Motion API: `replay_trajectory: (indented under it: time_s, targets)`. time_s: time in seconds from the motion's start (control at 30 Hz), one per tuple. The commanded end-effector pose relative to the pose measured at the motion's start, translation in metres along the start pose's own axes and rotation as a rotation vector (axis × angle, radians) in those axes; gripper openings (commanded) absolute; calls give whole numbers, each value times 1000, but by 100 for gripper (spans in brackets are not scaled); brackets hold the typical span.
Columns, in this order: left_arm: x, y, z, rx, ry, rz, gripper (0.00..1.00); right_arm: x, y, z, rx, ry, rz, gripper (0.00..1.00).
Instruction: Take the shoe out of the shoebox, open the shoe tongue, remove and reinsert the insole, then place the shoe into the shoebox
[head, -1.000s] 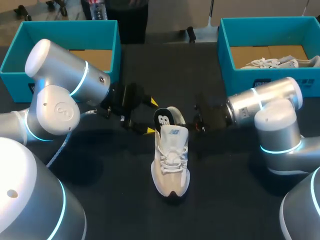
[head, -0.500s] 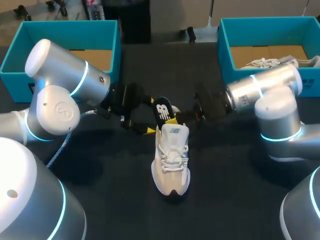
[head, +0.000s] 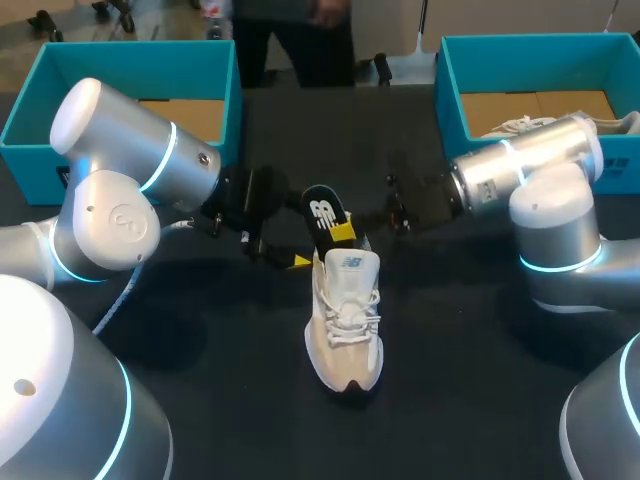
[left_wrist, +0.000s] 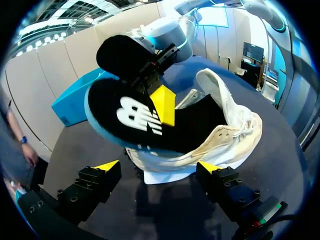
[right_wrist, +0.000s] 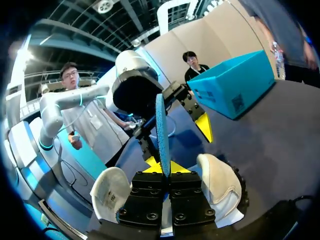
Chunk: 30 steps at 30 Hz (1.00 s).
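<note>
Right tool (right_wrist: 164, 167) pinching black insole (head: 322, 215) upright above heel of white shoe (head: 345, 320), left tool (left_wrist: 159, 166) spread beside that heel

Rounded silver-grey shells on the left arm (head: 110, 190), with a white end cap, cyan light rings at the joints, a round embossed mark on one joint cover and a thin grey cable (head: 115, 300) below. The right arm (head: 530, 190) has like silver shells and cyan rings. Both wrists are matte black. The left gripper (left_wrist: 159, 167) has two black blocky fingers (left_wrist: 90, 187) with screw holes, yellow wedge tips and a small green-and-red patch on one. The right gripper (right_wrist: 163, 168) has black blocks, recessed screws and yellow tips.
</note>
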<state>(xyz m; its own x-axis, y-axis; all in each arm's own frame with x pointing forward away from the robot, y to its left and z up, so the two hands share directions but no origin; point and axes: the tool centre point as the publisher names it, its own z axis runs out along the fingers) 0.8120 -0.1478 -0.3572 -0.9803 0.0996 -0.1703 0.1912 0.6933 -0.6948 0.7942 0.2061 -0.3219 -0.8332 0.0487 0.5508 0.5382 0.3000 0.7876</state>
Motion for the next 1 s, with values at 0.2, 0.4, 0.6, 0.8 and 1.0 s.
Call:
replay_trajectory:
  time_s: [0.2, 0.4, 0.6, 0.8, 1.0]
  targets:
    - [0, 0, 1, -3, 0, 0, 100, 7, 19, -11, -25, -16, -42, 0]
    - [0, 0, 1, -3, 0, 0, 100, -1, 25, -10, -28, -7, -62, 0]
    - [0, 0, 1, -3, 0, 0, 100, -4, 31, -14, -32, -21, -89, 0]
    - [0, 0, 1, -3, 0, 0, 100, 2, 38, -19, -55, -40, -130, 0]
    - [0, 0, 1, -3, 0, 0, 100, 7, 45, -26, -42, -66, -142, 0]
